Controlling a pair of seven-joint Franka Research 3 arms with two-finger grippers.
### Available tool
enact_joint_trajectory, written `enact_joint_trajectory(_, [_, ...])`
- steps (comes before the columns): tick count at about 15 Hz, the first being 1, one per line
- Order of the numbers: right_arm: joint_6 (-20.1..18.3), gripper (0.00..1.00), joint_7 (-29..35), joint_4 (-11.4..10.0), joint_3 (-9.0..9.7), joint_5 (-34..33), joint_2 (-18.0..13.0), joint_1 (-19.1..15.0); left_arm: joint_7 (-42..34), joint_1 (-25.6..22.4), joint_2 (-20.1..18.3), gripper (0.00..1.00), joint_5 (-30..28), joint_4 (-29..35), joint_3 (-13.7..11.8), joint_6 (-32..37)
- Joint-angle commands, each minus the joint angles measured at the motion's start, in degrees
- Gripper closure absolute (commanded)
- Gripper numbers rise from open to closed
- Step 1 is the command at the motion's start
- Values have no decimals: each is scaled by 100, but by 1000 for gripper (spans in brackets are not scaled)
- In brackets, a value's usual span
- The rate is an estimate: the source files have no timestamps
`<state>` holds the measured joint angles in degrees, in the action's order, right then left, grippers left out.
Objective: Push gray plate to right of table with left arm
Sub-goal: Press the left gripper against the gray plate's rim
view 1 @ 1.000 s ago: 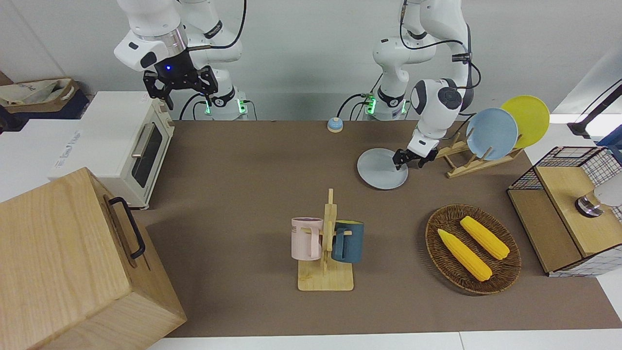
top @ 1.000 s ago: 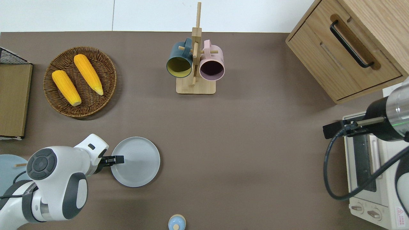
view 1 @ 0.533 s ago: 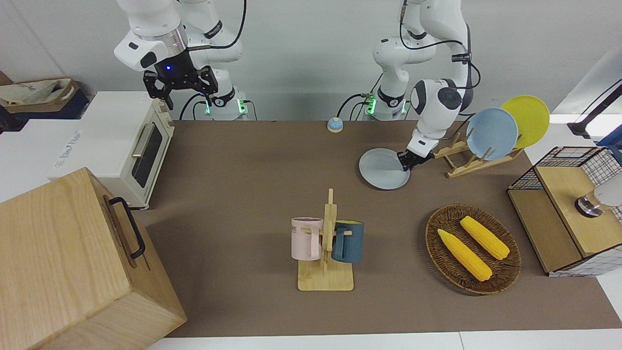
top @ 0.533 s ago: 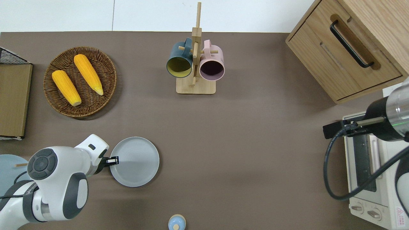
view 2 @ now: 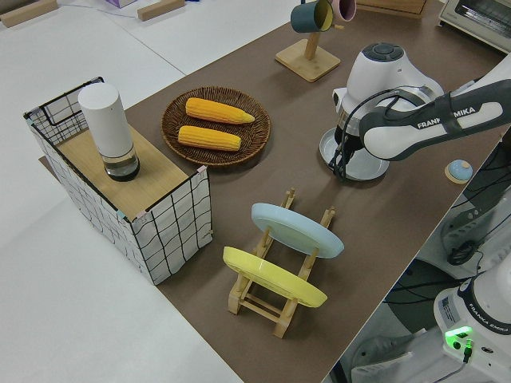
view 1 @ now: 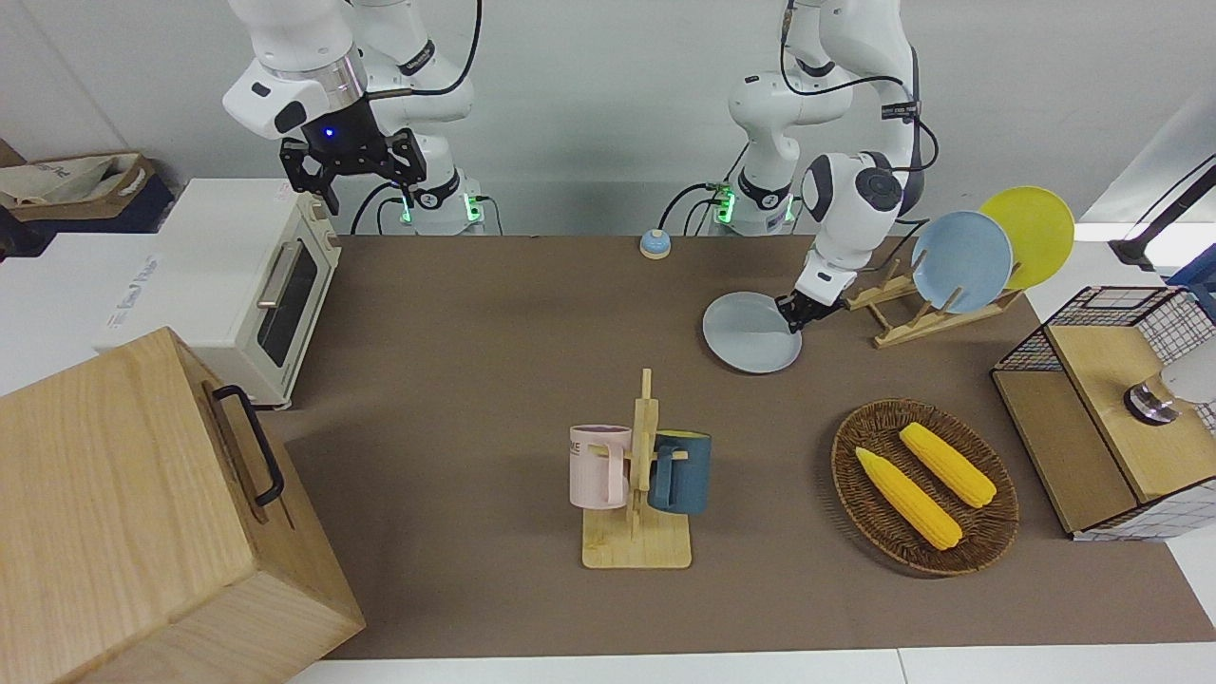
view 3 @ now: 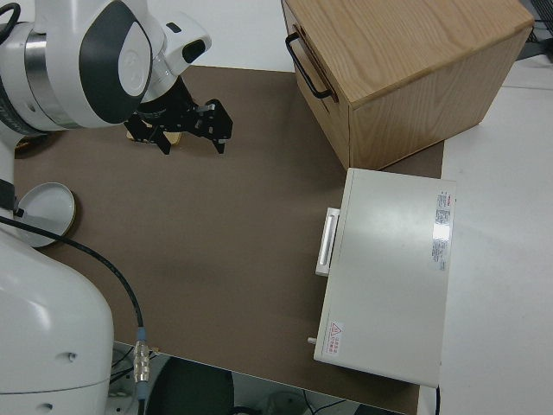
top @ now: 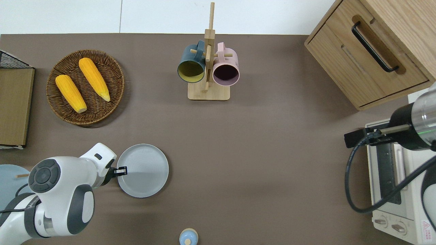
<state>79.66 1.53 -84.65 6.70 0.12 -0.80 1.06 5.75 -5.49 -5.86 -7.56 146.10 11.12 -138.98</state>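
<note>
A robotics lab dressed up as a kitchen, that's what we're looking at. Two white arms stand bolted at twelve o'clock of the brown tabletop [view 1: 475, 380] in the front view, green lights glowing at their bases, black cables trailing, plain white walls around. And the props are pure kitchen: a white toaster oven [view 1: 252, 285] at nine o'clock, a wooden mug tree [view 1: 638, 475] with a pink and a dark blue mug near six, a wicker basket [view 1: 923, 486] holding two corn cobs at four, a wooden plate rack [view 1: 926, 309] with a blue and a yellow plate at two. There's a wooden drawer box [view 1: 142, 513] at eight, too.
</note>
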Motion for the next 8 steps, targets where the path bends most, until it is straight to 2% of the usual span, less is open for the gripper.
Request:
enact_joint_trajectory(1, [-83, 17, 14, 45, 77, 59, -17, -115, 75, 250, 111, 1000, -333, 121, -40, -173])
enact_joint_trajectory(8, [-83, 17, 5, 45, 86, 59, -17, -115, 611, 733, 146, 1000, -474, 112, -40, -252])
